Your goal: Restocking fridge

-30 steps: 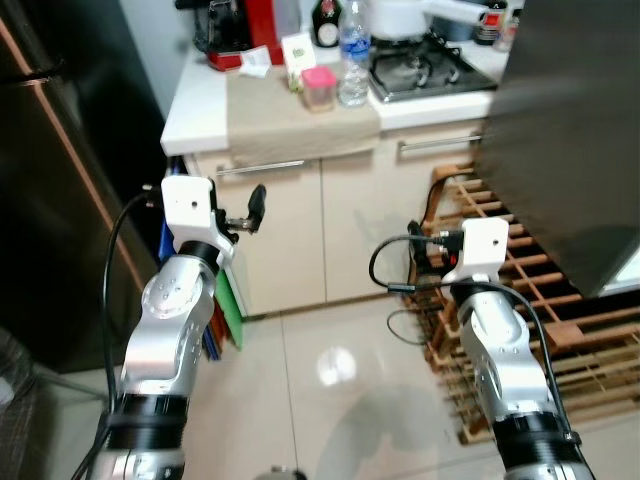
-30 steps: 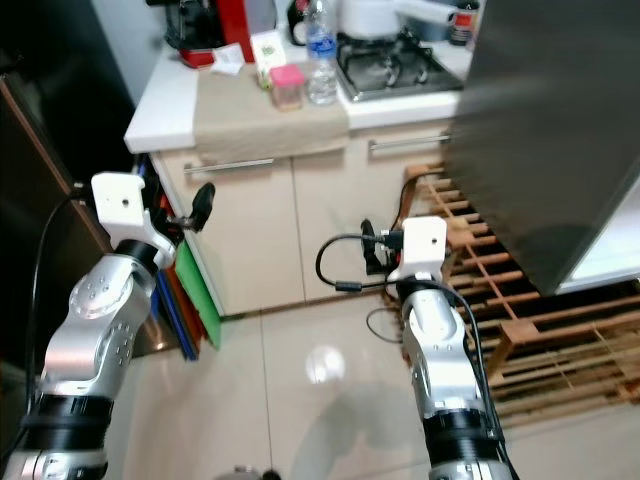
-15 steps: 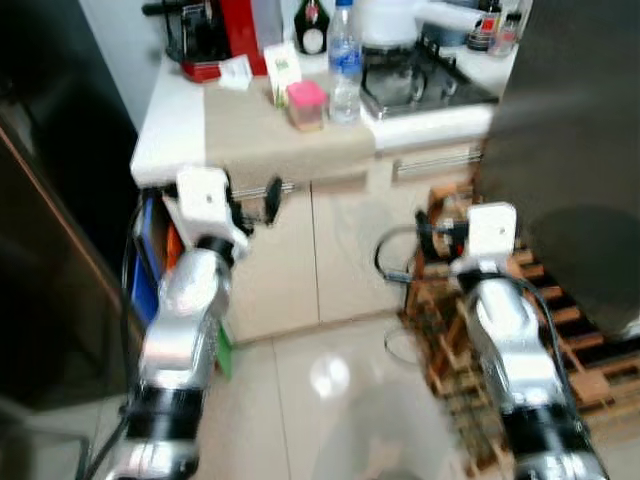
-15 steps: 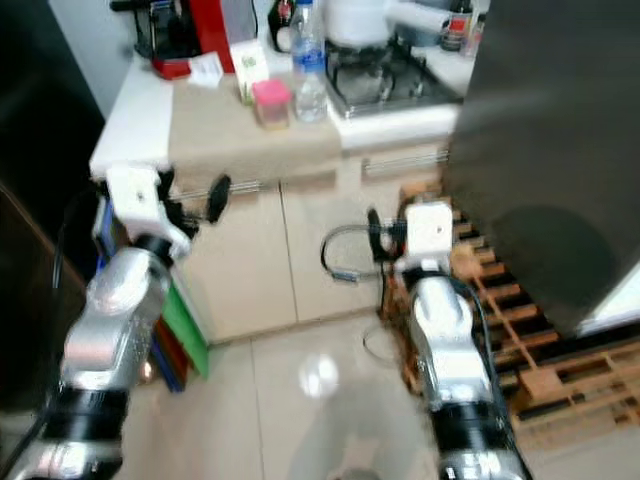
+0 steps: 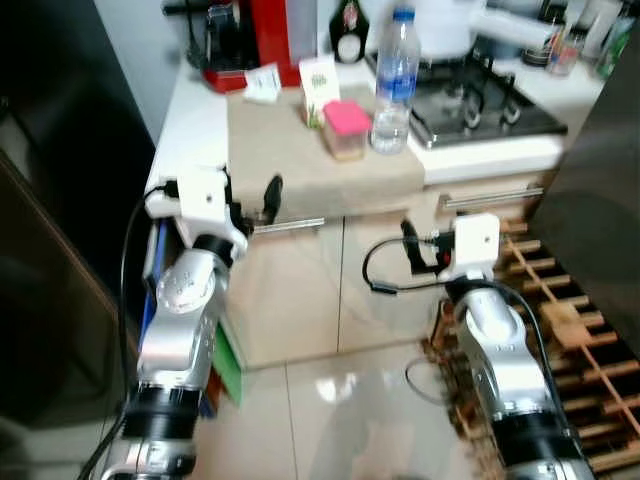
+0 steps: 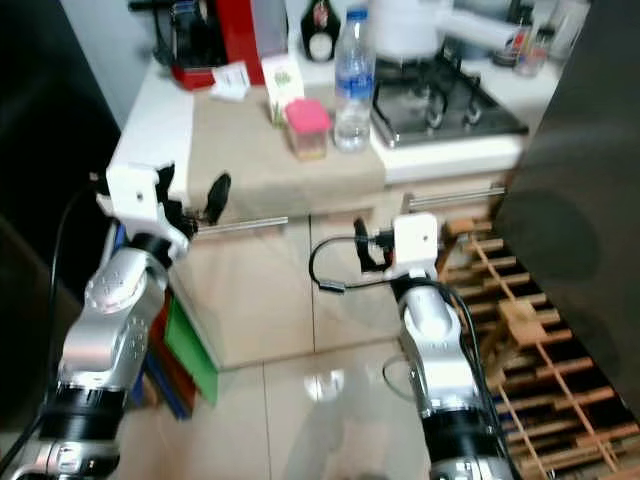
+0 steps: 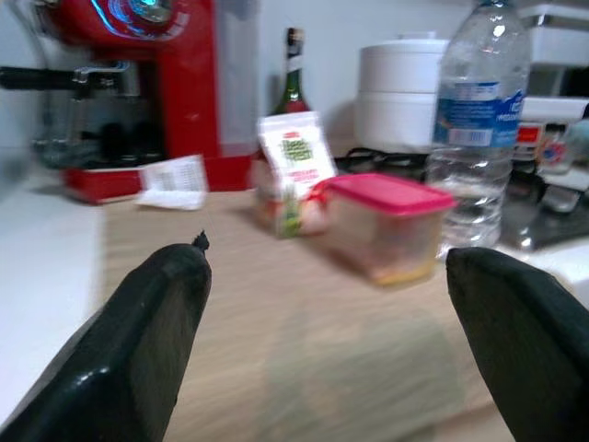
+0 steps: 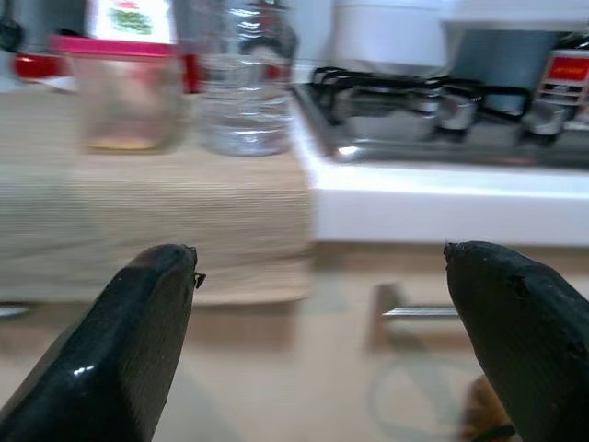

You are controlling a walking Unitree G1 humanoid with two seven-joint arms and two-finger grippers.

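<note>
Both arms are raised toward the bench (image 5: 195,110); the left end effector (image 7: 322,341) and right end effector (image 8: 317,341) both gape wide, holding nothing. Ahead of the left one stand the pink-lidded container (image 7: 382,226) and water bottle (image 7: 474,129), well apart from its fingers

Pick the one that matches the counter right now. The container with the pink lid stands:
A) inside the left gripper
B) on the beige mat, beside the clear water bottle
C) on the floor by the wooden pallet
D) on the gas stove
B: the pink-lidded container stands on the beige mat next to the water bottle, while the left gripper is open and holds nothing.
</note>
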